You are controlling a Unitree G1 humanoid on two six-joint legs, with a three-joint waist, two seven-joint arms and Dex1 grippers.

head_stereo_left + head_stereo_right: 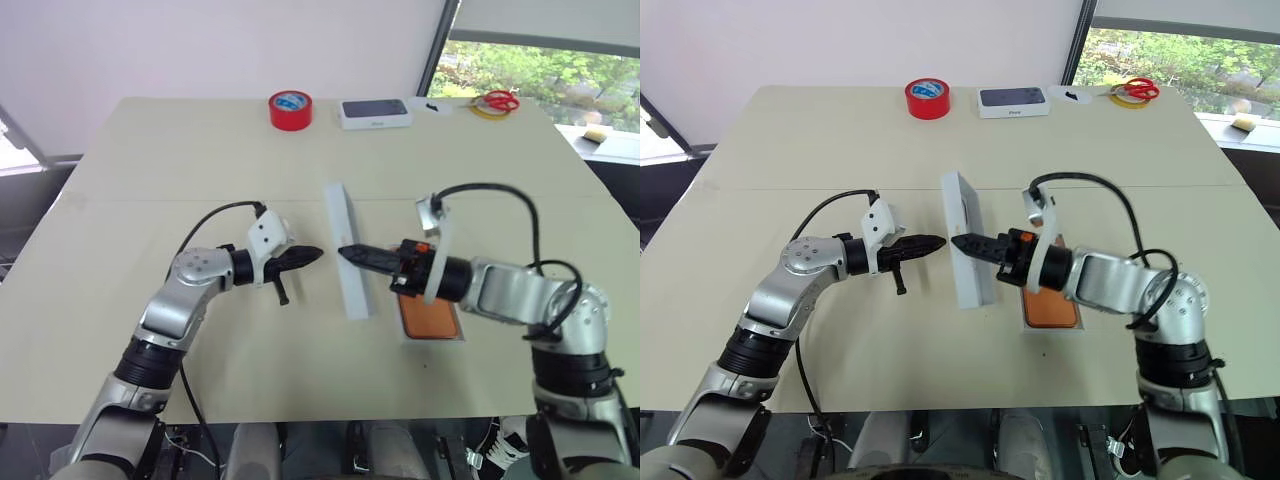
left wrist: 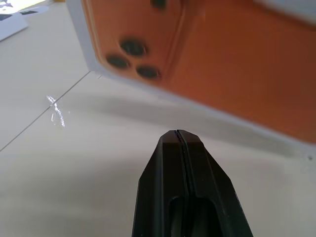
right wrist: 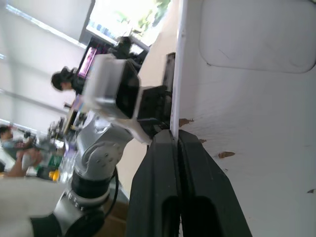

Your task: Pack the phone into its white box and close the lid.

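Held on its long edge above mid-bench (image 1: 150, 180) by the right pincer, the lid (image 1: 348, 262), printed orange phone face turned toward the left pincer (image 1: 312, 255) and hollow white underside toward the right pincer (image 1: 350, 254). Pressed together, both pincers, the left empty, tips aimed at the lid from opposite sides; right tip gripping the lid's wall, left tip just short of the printed face, probably to steady the lid upright and then tip it over. Lies flat just beside the lid, partly under the right forearm, the phone (image 1: 430, 318) inside the white box (image 1: 407, 335), already packed by the look of it. Left to do, judging from this: swing the lid across and seat it over the box.
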